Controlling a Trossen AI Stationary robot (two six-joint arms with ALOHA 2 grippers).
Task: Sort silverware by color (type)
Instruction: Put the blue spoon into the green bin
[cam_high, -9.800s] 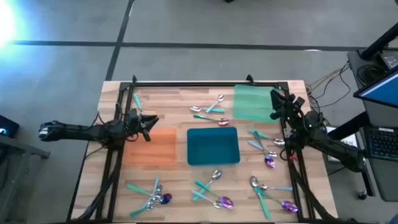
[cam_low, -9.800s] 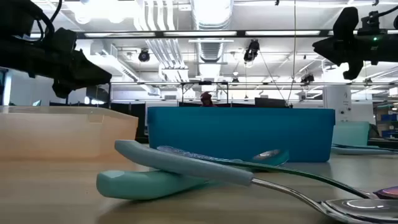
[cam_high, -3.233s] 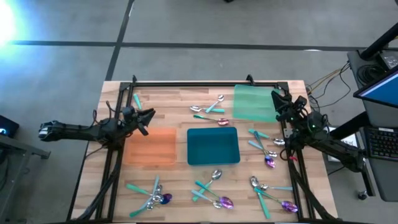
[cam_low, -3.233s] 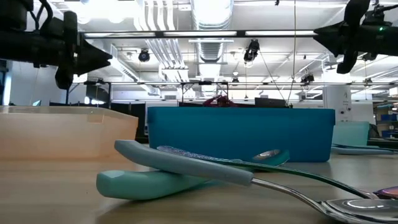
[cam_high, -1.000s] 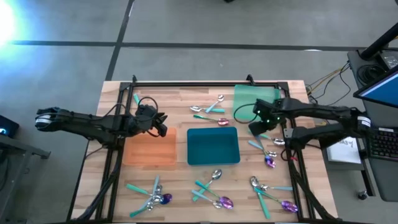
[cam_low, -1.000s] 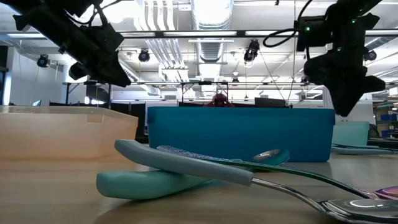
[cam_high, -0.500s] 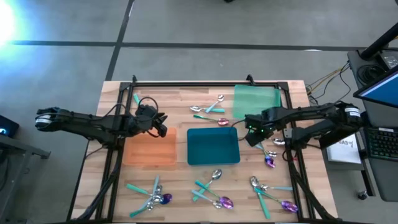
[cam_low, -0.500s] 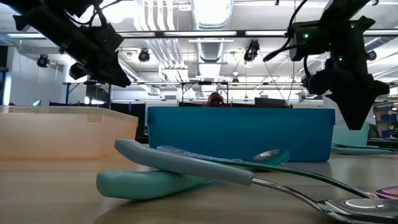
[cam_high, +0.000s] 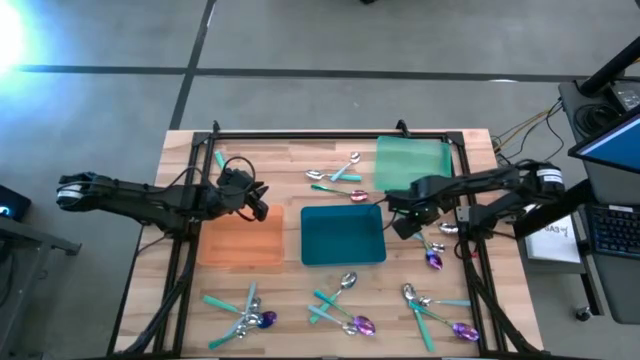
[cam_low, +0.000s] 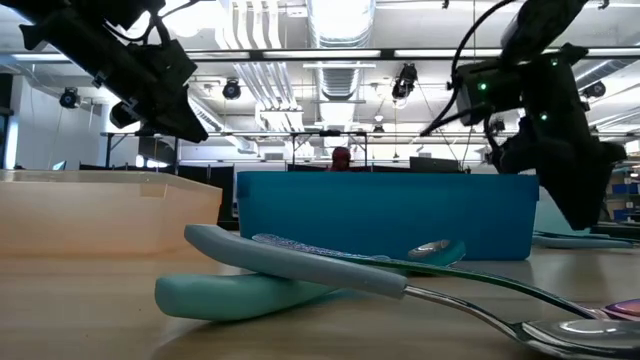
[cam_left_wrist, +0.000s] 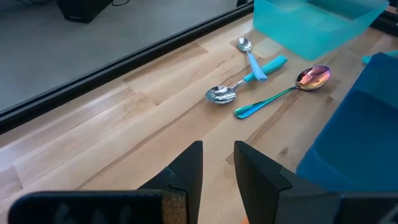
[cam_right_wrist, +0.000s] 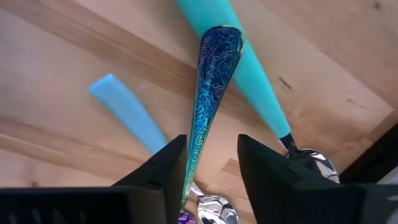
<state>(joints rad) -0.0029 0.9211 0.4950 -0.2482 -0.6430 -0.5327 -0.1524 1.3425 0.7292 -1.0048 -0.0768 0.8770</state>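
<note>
Silverware lies in loose clusters on the wooden table: teal-handled and iridescent pieces right of the teal tray (cam_high: 428, 238), near the far edge (cam_high: 338, 180) and along the near edge (cam_high: 345, 310). My right gripper (cam_high: 404, 226) points down over the right cluster, open. Its fingers stand on either side of an iridescent blue handle (cam_right_wrist: 208, 93), which lies across a teal handle (cam_right_wrist: 252, 71). I see no touch. My left gripper (cam_high: 259, 206) hovers over the orange tray's (cam_high: 240, 240) far edge, open by a narrow gap (cam_left_wrist: 217, 152) with nothing in it.
The teal tray (cam_high: 342, 235) stands mid-table and a green tray (cam_high: 410, 165) at the far right. A light blue handle (cam_right_wrist: 127, 109) and a silver spoon head (cam_right_wrist: 314, 163) lie close to my right fingers. Black frame rails run along the table's sides.
My right gripper has come down and moved toward the table's near edge and slightly left, from beside the green tray to just above the cluster right of the teal tray.
</note>
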